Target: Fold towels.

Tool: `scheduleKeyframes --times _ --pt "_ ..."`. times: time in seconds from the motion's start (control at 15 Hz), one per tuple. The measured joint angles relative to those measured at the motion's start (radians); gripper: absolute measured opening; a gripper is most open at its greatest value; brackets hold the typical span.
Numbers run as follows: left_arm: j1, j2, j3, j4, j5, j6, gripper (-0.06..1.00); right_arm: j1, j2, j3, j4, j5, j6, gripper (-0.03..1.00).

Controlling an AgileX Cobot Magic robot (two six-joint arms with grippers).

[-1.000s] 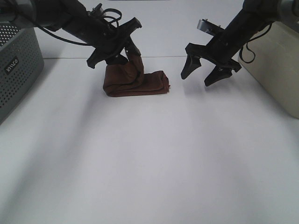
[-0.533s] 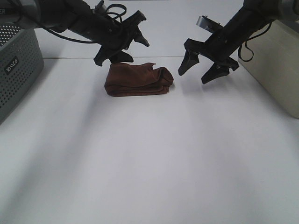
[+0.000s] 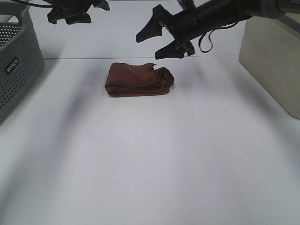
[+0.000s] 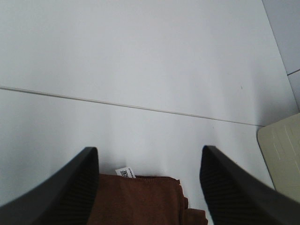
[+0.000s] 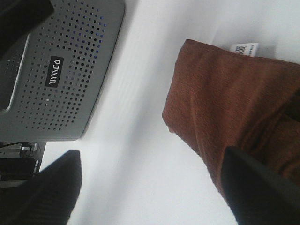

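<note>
The dark reddish-brown towel (image 3: 138, 79) lies folded in a loose bundle on the white table, far of the middle. Its white tag (image 4: 124, 173) shows at one edge. My left gripper (image 3: 75, 11) is open and empty, high above the table at the far left, apart from the towel; the towel also shows in the left wrist view (image 4: 140, 201), below the fingers (image 4: 65, 187). My right gripper (image 3: 151, 46) is open and empty, reaching across the middle, high in the air above and beyond the towel's right part. The right wrist view shows the towel (image 5: 234, 93) and its tag (image 5: 243, 48).
A grey perforated basket (image 3: 18, 70) stands at the left edge and also shows in the right wrist view (image 5: 61, 70). A beige box (image 3: 272, 61) stands at the right. A thin seam runs across the table behind the towel.
My left gripper let go of the towel's raised corner and rose away to the far left. The towel dropped into a flat bundle. My right gripper swung left over the towel.
</note>
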Motion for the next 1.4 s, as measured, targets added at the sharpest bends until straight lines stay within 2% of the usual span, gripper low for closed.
scheduleKeyframes --times 0.2,0.47,0.8,1.13,1.27,1.4 --pt "0.002 -0.018 0.000 0.023 0.002 0.000 0.60 0.056 0.067 -0.020 0.041 -0.062 -0.004 0.77" --pt "0.002 -0.018 0.000 0.027 0.023 0.000 0.60 0.034 0.140 -0.040 0.047 -0.095 -0.004 0.77" --pt "0.002 -0.019 0.000 0.031 0.026 0.000 0.60 0.015 0.151 -0.043 -0.080 -0.101 0.036 0.77" --pt "0.002 -0.030 0.000 0.042 0.069 0.000 0.60 -0.025 0.085 -0.043 -0.225 -0.048 0.086 0.77" --pt "0.002 -0.058 0.000 0.082 0.130 0.000 0.60 -0.041 0.036 -0.043 -0.302 0.006 0.117 0.77" --pt "0.002 -0.103 0.000 0.167 0.232 0.000 0.61 -0.042 -0.013 -0.043 -0.372 0.087 0.137 0.77"
